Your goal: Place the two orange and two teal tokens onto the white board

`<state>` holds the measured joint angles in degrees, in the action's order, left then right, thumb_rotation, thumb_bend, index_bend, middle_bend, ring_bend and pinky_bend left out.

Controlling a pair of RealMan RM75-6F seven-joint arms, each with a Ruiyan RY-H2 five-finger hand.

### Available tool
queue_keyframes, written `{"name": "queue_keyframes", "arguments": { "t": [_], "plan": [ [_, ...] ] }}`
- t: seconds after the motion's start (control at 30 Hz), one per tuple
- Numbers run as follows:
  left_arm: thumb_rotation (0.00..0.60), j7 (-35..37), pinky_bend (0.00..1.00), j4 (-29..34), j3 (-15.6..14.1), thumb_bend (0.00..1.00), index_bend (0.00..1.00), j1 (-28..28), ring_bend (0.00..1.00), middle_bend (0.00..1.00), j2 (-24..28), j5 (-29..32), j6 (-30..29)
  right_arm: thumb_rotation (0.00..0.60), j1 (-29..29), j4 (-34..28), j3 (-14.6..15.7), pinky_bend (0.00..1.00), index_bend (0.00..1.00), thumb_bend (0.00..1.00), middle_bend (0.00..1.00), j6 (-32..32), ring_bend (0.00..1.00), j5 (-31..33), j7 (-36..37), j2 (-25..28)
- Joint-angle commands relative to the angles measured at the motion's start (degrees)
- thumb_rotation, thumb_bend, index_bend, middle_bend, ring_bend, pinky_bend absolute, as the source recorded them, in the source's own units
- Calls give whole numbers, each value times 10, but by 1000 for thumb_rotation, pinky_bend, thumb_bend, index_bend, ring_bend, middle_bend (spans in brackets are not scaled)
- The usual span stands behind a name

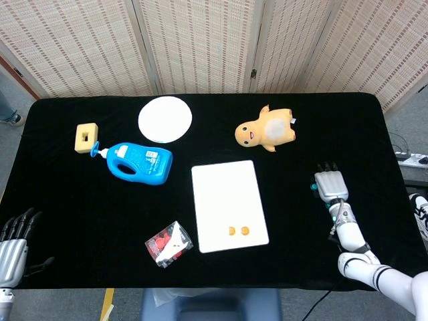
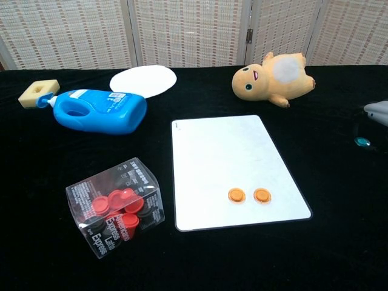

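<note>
Orange tokens (image 1: pixel 238 231): two, side by side on the lower part of the white board (image 1: pixel 224 187), centre of the head view; same pair low on the board in the chest view, apart from each other but close. Teal token (image 2: pixel 362 142) on the black cloth (image 1: pixel 100 200) at the far right edge of the chest view, well apart from the board; in the head view a speck of teal just left of the right hand (image 1: pixel 330 184), another just below it, partly hidden. Right hand at right of the head view, palm down over the cloth, fingers stretched toward the top of the frame; holding something or not: cannot tell. Left hand (image 1: pixel 13 234) at lower left corner of the head view, fingers spread, holding nothing.

Elsewhere: blue bottle (image 1: pixel 138 162) lying on its side at left of centre, yellow sponge block (image 1: pixel 86 137) further left, white round disc (image 1: pixel 165 119) near the top, plush toy (image 1: pixel 266 131) at upper right of centre, clear box of red caps (image 1: pixel 169 244) left of the board's lower corner.
</note>
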<state>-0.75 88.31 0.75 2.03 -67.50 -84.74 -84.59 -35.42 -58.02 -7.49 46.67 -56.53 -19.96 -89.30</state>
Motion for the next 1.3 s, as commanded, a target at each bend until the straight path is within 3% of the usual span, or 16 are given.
{"name": "queue_keyframes", "arguments": {
  "t": [0.03, 0.63, 1.0, 1.13, 1.3],
  "plan": [
    [600, 0, 0, 0, 0, 100, 0, 0, 0, 0, 0, 0, 0, 600, 0, 3, -1, 0, 425, 435, 149, 0, 42, -1, -1, -2],
    [600, 2, 0, 0, 0, 100, 0, 0, 0, 0, 0, 1, 1, 600, 3, -15, -6, 0, 477, 436, 160, 6, 51, -14, -3, 9],
    [600, 5, 0, 3, 0, 100, 0, -3, 0, 0, 5, -2, -7, 600, -24, -202, -13, 0, 479, 436, 166, 20, 52, -70, -18, 77],
    [600, 6, 0, 3, -1, 100, 0, -5, 0, 0, 6, -3, -11, 600, -52, -259, -15, 0, 480, 436, 166, 9, 51, -61, -65, 72],
    [600, 8, 0, 2, -1, 100, 0, -7, 0, 0, 7, -2, -12, 600, -85, -285, -15, 0, 479, 436, 163, 3, 47, -40, -114, 42]
  ]
}}
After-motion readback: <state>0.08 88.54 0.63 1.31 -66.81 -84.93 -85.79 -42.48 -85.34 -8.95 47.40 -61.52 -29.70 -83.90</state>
